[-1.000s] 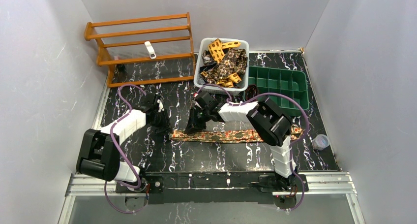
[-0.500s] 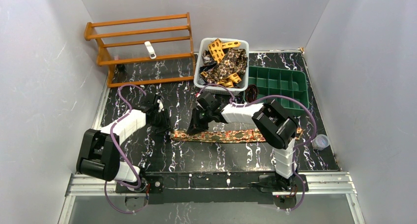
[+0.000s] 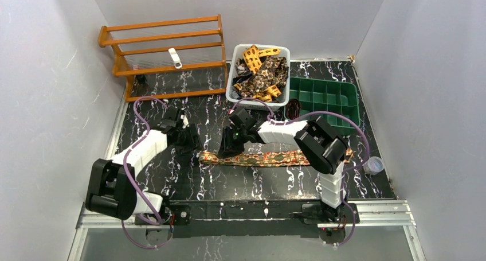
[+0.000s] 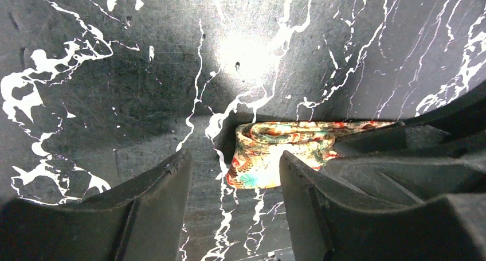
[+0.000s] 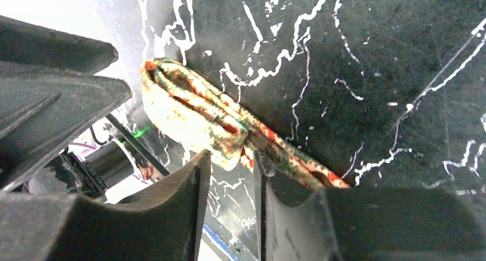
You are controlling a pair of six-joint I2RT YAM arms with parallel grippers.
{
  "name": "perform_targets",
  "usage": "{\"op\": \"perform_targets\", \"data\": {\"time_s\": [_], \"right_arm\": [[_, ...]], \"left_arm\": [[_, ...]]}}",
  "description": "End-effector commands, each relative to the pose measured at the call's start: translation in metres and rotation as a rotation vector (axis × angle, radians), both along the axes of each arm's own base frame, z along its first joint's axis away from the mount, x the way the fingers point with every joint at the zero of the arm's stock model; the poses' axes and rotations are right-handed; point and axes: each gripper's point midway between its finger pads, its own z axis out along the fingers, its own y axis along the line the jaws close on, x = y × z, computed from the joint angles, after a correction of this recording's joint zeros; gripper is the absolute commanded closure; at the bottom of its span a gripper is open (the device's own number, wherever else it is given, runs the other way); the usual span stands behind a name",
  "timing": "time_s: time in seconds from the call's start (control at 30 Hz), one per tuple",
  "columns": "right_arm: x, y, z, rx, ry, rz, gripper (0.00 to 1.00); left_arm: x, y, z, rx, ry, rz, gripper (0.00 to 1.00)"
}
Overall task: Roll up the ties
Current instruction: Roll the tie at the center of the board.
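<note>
One tie (image 3: 275, 157), in a red, green and yellow print, lies flat across the table, its left end folded over into a small loose loop (image 4: 275, 155). My left gripper (image 3: 191, 145) sits just left of that end. In its wrist view it is open (image 4: 234, 160), with the loop just ahead of its right finger (image 4: 321, 198). My right gripper (image 3: 225, 148) hovers over the same folded end (image 5: 189, 115). Its jaws (image 5: 230, 160) stand a narrow gap apart, with the fabric's edge at the fingertips. More ties (image 3: 263, 74) are piled in a white bin (image 3: 231, 89).
A green compartment tray (image 3: 354, 109) stands right of the bin, with a dark coil (image 3: 293, 107) at its near left corner. A wooden rack (image 3: 163, 54) stands at the back left. A small cup (image 3: 372, 165) is near the table's right edge.
Both grippers' jaws have widened. The right gripper was pinched on the folded end and now shows a gap. The left arm has shifted slightly; the tie stays in place.
</note>
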Motion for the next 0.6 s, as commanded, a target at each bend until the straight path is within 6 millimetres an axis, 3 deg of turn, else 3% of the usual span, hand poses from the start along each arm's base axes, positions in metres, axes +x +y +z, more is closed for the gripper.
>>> {"op": "perform_targets", "data": {"time_s": [0.0,0.1,0.27,0.43,0.57], "right_arm": [[0.008,-0.001,0.046,0.059,-0.124,0.004,0.57],[0.007,0.001,0.055,0.095,-0.141,0.007,0.65],[0.002,0.013,0.047,0.133,-0.099,0.034,0.82],[-0.004,0.024,0.032,0.118,-0.057,0.063,0.88],[-0.004,0.016,0.012,0.046,-0.045,0.036,0.88]], "left_arm": [[0.002,0.006,0.011,-0.009,-0.038,0.046,0.44],[0.003,0.005,0.012,-0.042,-0.053,0.071,0.43],[0.000,0.007,0.009,-0.075,-0.055,0.102,0.43],[-0.002,0.010,0.007,-0.119,-0.044,0.128,0.42],[-0.004,0.004,0.007,-0.169,-0.035,0.112,0.42]]}}
